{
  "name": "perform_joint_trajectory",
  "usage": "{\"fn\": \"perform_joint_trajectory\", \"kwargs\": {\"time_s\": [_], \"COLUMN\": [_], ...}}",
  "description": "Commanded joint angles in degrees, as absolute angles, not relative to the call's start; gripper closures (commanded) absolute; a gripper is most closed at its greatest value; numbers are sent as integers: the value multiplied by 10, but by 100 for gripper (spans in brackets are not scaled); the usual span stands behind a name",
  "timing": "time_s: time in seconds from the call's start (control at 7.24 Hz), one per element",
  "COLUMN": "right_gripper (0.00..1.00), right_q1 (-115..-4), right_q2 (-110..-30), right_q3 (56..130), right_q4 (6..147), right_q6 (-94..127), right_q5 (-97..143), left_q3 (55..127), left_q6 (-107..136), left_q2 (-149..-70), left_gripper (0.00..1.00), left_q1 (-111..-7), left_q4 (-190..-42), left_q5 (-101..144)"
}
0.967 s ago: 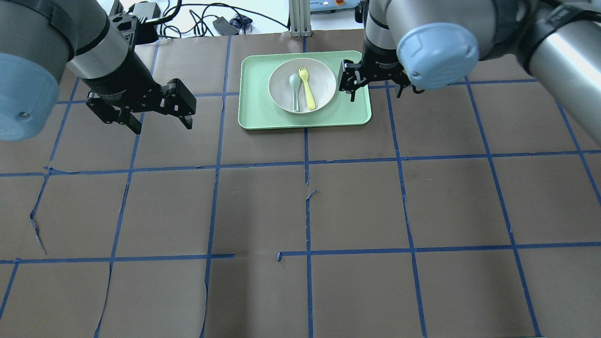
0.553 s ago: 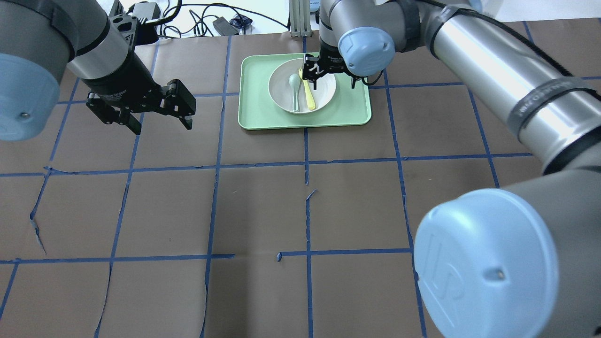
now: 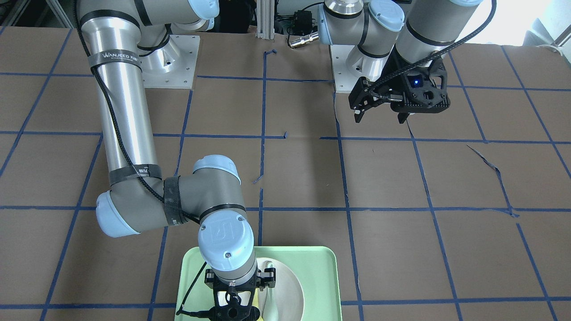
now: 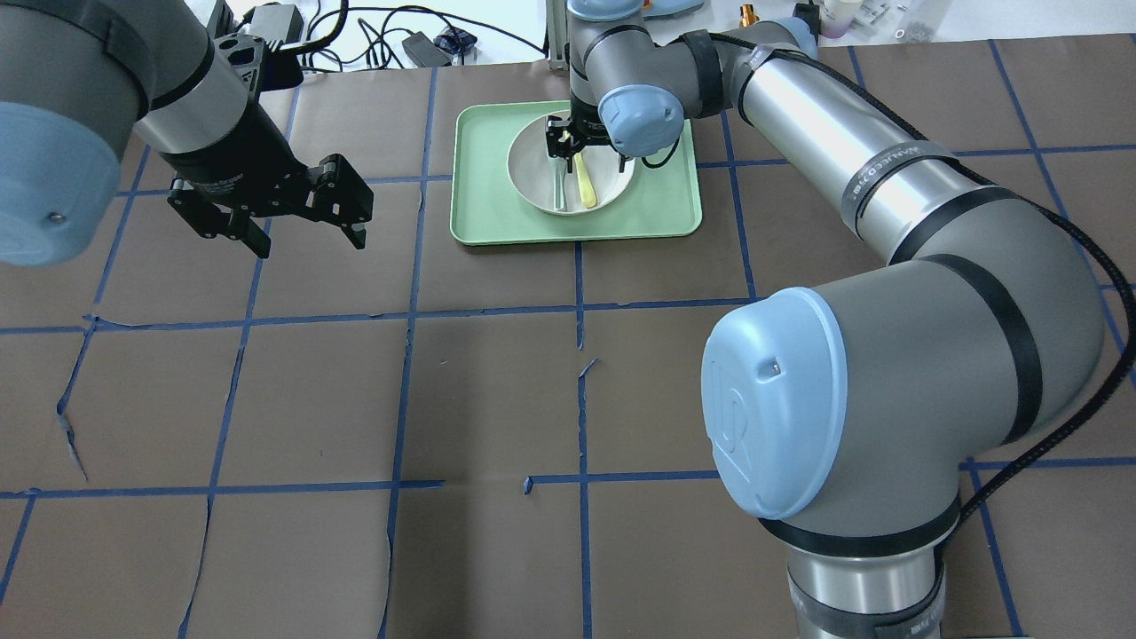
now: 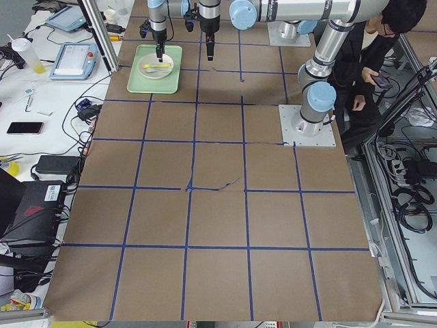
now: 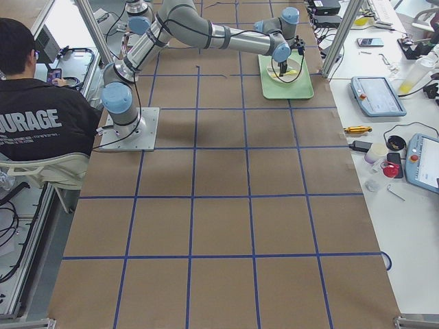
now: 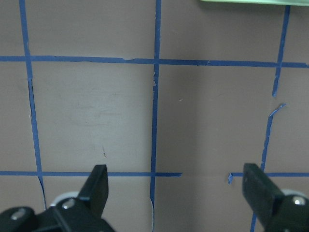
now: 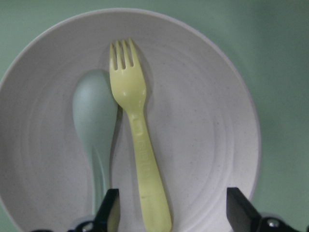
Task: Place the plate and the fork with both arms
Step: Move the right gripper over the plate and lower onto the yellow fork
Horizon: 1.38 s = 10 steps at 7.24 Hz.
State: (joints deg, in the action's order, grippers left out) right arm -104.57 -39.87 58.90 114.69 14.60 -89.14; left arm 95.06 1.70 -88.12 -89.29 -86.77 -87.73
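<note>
Overhead exterior view: nothing on the bench (image 4: 488, 399) looks placed yet, so both pickups and both placings remain. The left pincer (image 4: 311, 241) hovers wide open and empty over bare bench, well apart from the tray (image 4: 479, 217). The right pincer (image 8: 175, 212) hangs spread wide astride the fork's handle, gripping nothing. Count: two arms, one tray, one plate (image 4: 531, 173) on it, and one fork (image 4: 586, 185) and one spoon (image 4: 557, 191) lying in the plate.
</note>
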Motion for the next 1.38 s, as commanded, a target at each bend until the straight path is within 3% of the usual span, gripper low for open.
{"fn": "perform_joint_trajectory", "kwargs": {"time_s": [0.0, 0.28, 1.24], "right_gripper": [44, 60, 59], "right_q1": [-1046, -1046, -1046], "right_q2": [-389, -387, -388], "right_q3": [581, 585, 585], "right_q4": [1148, 1146, 1148], "right_q6": [121, 121, 126], "right_q5": [-893, -892, -883], "left_q3": [951, 951, 951], "left_q6": [17, 17, 17], "left_q2": [-883, -884, -882], "left_gripper": [0, 0, 0], "left_q1": [-893, -892, -893], "left_q4": [-867, -867, -867], "left_q5": [-878, -878, -877]}}
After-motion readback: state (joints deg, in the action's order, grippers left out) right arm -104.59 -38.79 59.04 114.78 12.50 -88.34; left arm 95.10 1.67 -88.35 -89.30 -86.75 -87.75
